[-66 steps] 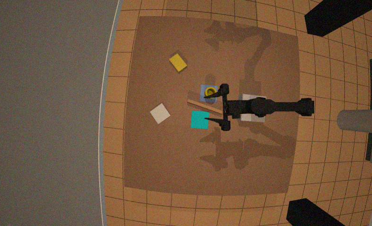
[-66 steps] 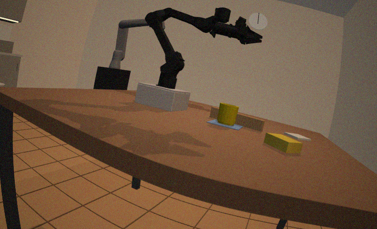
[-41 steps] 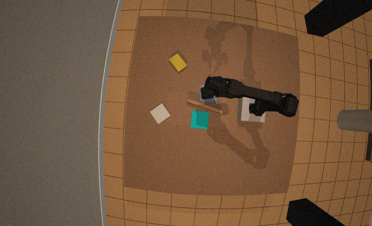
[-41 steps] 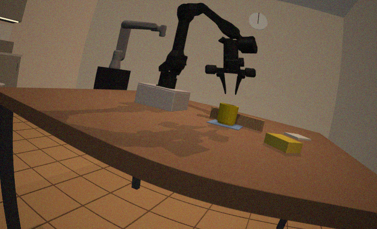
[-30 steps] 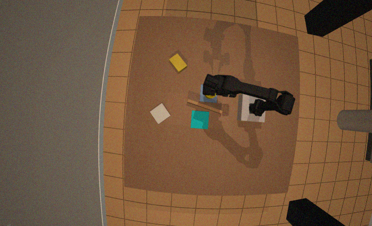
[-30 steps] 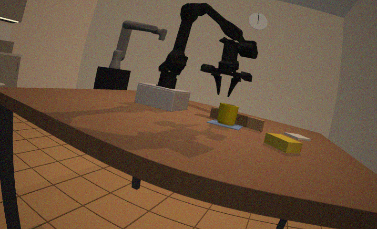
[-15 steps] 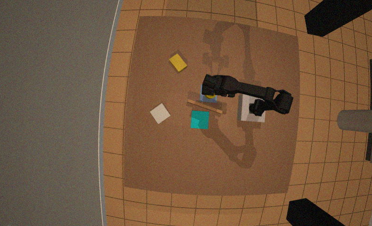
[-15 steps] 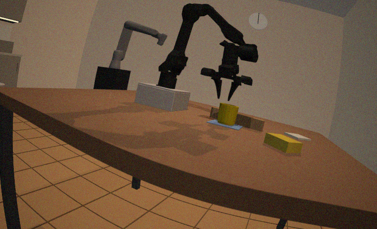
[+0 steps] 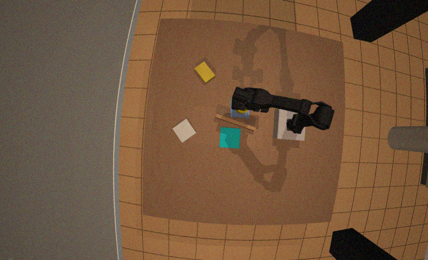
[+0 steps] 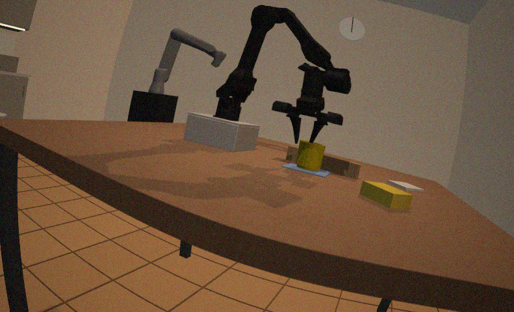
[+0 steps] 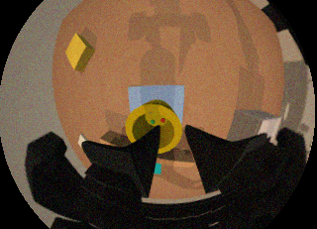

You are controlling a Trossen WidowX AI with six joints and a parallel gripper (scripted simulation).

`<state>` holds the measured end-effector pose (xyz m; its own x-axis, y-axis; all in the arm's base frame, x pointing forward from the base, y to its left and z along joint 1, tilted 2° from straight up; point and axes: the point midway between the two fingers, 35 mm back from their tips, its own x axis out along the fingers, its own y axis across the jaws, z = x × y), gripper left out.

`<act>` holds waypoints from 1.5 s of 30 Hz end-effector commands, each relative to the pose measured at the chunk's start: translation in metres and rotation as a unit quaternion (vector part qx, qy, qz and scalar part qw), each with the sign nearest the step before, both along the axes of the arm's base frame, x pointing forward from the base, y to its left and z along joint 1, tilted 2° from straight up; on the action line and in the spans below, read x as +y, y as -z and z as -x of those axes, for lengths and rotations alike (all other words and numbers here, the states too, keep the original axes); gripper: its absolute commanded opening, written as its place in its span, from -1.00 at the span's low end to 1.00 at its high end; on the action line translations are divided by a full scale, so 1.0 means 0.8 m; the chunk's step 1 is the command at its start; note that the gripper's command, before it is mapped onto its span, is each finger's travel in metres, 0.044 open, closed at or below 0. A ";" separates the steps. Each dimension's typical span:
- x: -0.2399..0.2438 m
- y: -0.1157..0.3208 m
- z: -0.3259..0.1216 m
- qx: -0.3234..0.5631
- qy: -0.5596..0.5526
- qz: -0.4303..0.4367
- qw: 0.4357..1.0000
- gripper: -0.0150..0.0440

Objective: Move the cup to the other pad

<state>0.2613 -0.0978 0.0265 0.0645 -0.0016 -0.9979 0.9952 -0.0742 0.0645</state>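
The yellow cup (image 9: 242, 111) (image 10: 310, 156) (image 11: 131, 128) stands upright on the blue pad (image 9: 233, 113) (image 10: 323, 173) (image 11: 137, 96). A green marble (image 11: 153, 122) and a red marble (image 11: 162, 120) show inside it. My gripper (image 10: 303, 142) (image 11: 172, 128) is partly open, pointing down, with nothing held. In the wrist view one fingertip is over the cup's mouth and the other is just outside the rim. The tips are about at rim height. The arm hides the fingers in the top view. The teal pad (image 9: 230, 137) (image 11: 158, 169) bears no cup.
A low wooden barrier (image 9: 235, 122) (image 10: 342, 166) stands between the two pads. A yellow block (image 9: 204, 72) (image 10: 381, 193) (image 11: 78, 52) and a flat white tile (image 9: 184, 130) (image 10: 405, 186) (image 11: 82, 140) lie farther off. The arm's pale base box (image 9: 282, 128) (image 10: 213, 133) is on the opposite side.
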 end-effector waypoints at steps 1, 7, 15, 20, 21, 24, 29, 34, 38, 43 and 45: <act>0.001 0.013 0.003 0.006 0.002 0.000 1.000 0.07; 0.001 0.025 0.003 0.006 0.002 0.000 1.000 0.07; 0.002 0.034 0.004 0.006 0.002 0.000 1.000 0.07; 0.002 0.034 0.004 0.006 0.002 0.000 1.000 0.07; 0.002 0.034 0.004 0.006 0.002 0.000 1.000 0.07; 0.002 0.031 0.002 0.004 0.000 -0.001 1.000 0.01; 0.002 0.031 0.002 0.004 0.000 -0.001 1.000 -0.11; 0.002 0.031 0.002 0.004 0.000 -0.001 1.000 -0.22; 0.002 0.031 0.002 0.004 0.000 -0.001 1.000 -0.31; 0.002 0.031 0.002 0.004 0.000 -0.001 1.000 -0.42; 0.002 0.031 0.002 0.004 0.000 -0.001 1.000 -0.49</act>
